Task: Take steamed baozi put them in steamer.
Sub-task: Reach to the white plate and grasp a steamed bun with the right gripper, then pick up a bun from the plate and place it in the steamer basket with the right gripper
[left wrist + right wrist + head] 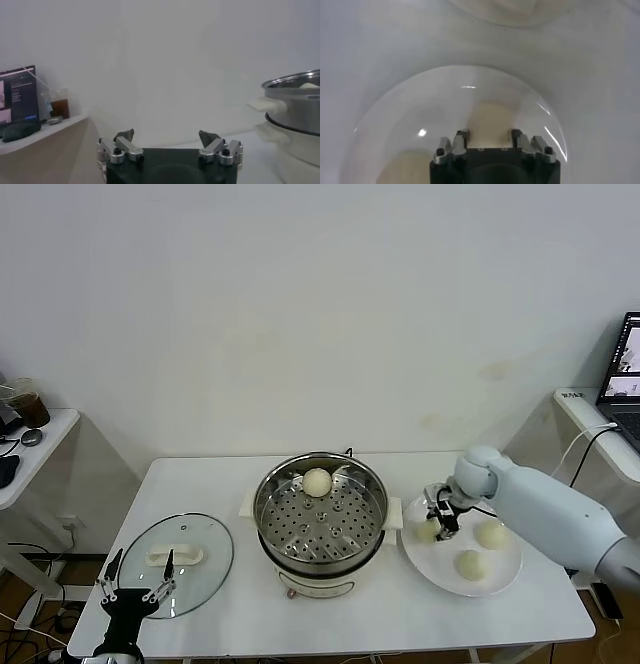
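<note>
With one baozi in the steamer, we watch the right gripper clamped on another baozi lower right; two wait.

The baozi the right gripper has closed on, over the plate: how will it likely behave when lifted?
The baozi looks smooth and round, so it would probably roll if dropped. The right gripper pinches its sides; likely soft, it may dent.

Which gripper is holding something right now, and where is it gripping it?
The right gripper is shut on a round cream-white baozi by its opposite sides, on the white plate. The left gripper holds nothing.
</note>
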Tool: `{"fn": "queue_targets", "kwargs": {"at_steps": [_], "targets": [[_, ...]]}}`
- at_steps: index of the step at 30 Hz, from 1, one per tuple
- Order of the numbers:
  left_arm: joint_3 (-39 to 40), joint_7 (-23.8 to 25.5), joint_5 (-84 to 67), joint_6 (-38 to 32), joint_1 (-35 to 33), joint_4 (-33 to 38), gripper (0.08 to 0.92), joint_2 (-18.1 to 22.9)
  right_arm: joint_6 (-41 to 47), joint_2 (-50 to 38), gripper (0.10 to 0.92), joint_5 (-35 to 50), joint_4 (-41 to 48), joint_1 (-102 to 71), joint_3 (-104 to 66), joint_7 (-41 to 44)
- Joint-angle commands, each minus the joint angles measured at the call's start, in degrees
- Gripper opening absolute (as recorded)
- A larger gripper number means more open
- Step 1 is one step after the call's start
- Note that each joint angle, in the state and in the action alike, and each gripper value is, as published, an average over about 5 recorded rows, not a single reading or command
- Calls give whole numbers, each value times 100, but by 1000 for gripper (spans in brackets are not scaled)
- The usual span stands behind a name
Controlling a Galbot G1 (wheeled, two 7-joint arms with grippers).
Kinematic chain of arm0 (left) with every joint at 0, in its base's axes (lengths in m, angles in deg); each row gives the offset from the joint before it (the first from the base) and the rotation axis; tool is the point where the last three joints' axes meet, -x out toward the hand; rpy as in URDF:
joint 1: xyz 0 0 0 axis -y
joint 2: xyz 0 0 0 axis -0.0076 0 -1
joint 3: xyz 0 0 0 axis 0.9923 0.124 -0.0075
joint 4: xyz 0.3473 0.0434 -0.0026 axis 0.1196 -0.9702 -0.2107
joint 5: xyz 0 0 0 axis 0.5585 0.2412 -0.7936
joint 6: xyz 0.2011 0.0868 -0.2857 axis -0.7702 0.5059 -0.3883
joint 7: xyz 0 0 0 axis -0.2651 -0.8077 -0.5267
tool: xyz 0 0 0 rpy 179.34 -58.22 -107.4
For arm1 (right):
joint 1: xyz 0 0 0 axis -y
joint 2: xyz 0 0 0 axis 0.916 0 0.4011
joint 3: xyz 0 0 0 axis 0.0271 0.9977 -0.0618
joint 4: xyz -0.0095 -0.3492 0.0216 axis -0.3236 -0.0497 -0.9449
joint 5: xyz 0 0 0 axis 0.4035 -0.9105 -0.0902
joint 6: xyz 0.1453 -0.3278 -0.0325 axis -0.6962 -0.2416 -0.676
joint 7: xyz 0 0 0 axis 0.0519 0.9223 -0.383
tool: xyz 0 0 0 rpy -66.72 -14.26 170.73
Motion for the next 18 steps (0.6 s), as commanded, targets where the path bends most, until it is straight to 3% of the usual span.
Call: {"fn": "queue_targets", "kwargs": {"at_steps": [1, 9, 18], "targets": [[12, 2, -4, -1, 6, 6, 823, -17, 98, -446, 451, 408, -519, 533, 153, 37], [171, 7, -44, 33, 173, 0, 823, -162, 474, -1192, 458, 1955, -1515, 2876, 1528, 44], [387, 4, -62, 95, 356, -56, 823, -332, 1622, -136, 467, 4239, -2526, 5111, 3356, -601]]}}
